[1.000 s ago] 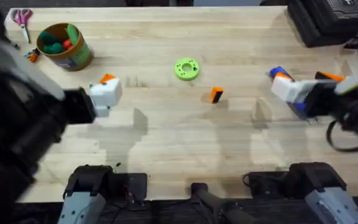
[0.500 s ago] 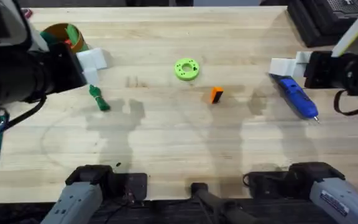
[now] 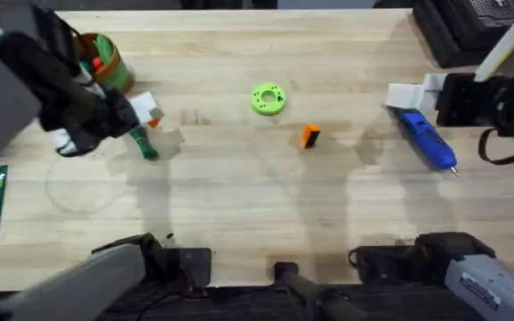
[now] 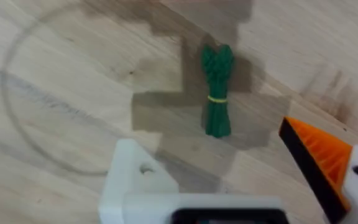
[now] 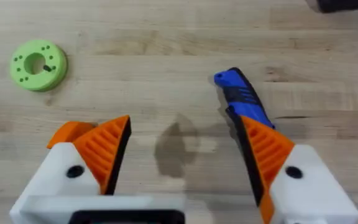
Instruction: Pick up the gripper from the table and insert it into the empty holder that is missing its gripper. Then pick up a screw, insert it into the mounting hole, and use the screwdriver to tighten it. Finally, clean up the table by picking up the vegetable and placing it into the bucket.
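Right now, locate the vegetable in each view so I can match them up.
Overhead: the vegetable lies left of centre, just below the left gripper.
Left wrist: upper centre, beyond the fingers.
Right wrist: not in it.
Shared landmark: the left gripper's orange tip.

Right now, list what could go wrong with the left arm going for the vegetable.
1. The left gripper lacks one orange tip: a bare white block faces the tipped finger, so the thin vegetable may slip.
2. The loose orange gripper lies mid-table, uninstalled; tidying first skips that step.
3. The bucket already holds toys, so the vegetable might bounce out.
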Robot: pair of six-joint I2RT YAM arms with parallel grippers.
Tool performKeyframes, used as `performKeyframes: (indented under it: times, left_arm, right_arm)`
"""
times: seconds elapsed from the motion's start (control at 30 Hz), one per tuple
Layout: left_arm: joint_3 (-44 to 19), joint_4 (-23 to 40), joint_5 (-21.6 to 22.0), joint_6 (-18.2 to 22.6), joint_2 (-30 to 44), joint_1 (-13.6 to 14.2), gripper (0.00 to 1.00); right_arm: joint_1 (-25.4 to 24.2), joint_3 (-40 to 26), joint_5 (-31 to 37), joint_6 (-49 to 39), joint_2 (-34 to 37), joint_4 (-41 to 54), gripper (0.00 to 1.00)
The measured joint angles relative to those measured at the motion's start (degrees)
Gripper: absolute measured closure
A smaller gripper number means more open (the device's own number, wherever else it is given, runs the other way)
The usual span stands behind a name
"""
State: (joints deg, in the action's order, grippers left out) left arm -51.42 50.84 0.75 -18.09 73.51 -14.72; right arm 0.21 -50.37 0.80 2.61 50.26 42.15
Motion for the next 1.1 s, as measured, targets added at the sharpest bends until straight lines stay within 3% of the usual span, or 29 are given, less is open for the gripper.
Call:
performKeyframes:
  times: [0.27, 0.57, 0.6, 0.63, 0.8, 0.83, 1.0, 1.1]
  left_arm:
    - [8.0, -11.5, -3.2, 0.0, 8.2, -0.3, 0.014]
    - [8.2, -18.3, -6.0, 0.5, 10.9, -2.8, 0.012]
    - [8.2, -18.7, -6.3, 0.7, 11.2, -3.0, 0.053]
    - [8.2, -18.9, -6.8, 0.5, 11.2, -3.2, 0.157]
    - [7.6, -20.2, -8.9, 0.8, 11.3, -3.6, 0.944]
    - [7.4, -20.2, -8.8, 1.1, 11.3, -3.6, 0.985]
    - [7.4, -20.2, -8.9, 1.2, 11.3, -3.7, 0.989]
    - [7.5, -19.3, -7.3, 1.5, 11.3, -4.2, 0.523]
  right_arm:
    - [0.0, 0.0, 0.0, 0.0, 0.0, 0.0, 0.008]
    - [0.0, 0.0, 0.0, 0.0, 0.0, 0.0, 0.008]
    - [0.0, 0.0, 0.0, 0.0, 0.0, 0.0, 0.008]
    - [0.0, 0.0, 0.0, 0.0, 0.0, 0.0, 0.009]
    - [0.0, 0.0, 0.0, 0.0, 0.0, 0.0, 0.008]
    - [0.0, 0.0, 0.0, 0.0, 0.0, 0.0, 0.008]
    - [0.0, 0.0, 0.0, 0.0, 0.0, 0.0, 0.009]
    - [0.0, 0.0, 0.0, 0.0, 0.0, 0.0, 0.008]
